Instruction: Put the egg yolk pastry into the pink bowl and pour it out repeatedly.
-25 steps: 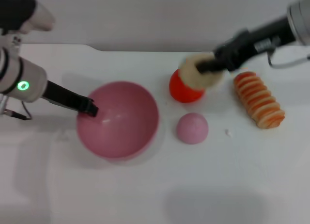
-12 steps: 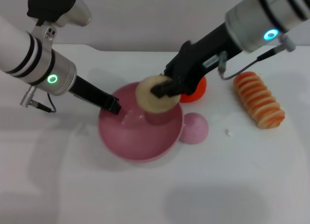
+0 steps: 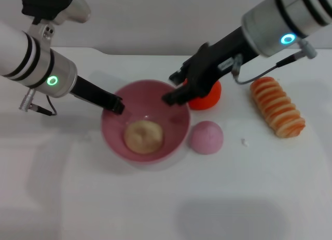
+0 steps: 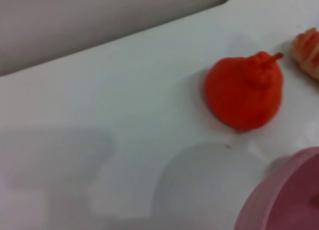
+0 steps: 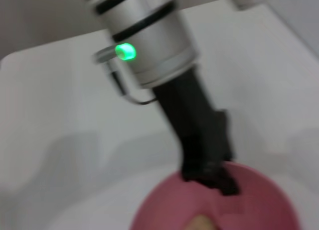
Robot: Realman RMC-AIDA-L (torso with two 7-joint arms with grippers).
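Note:
The pink bowl [image 3: 177, 127] is held upright above the white table left of centre. The egg yolk pastry [image 3: 143, 136] lies inside it on the bottom. My left gripper [image 3: 115, 105] is shut on the bowl's far-left rim. My right gripper [image 3: 173, 96] hangs open and empty just above the bowl's far-right rim. The right wrist view shows the left gripper [image 5: 212, 174] clamped on the bowl's rim [image 5: 259, 190] and a sliver of the pastry [image 5: 202, 224]. The left wrist view shows the bowl's edge [image 4: 284, 200].
A red-orange fruit [image 3: 208, 94] stands behind the bowl's right side, partly hidden by my right arm; it also shows in the left wrist view [image 4: 244, 90]. A small mauve-pink dome [image 3: 206, 137] lies on the table just right of the raised bowl. A ridged orange-striped bread roll [image 3: 277, 114] lies at the right.
My right gripper carried the pastry from beside the red fruit to over the bowl and let it go; it now lies in the bowl. The left gripper shifted the bowl rightward.

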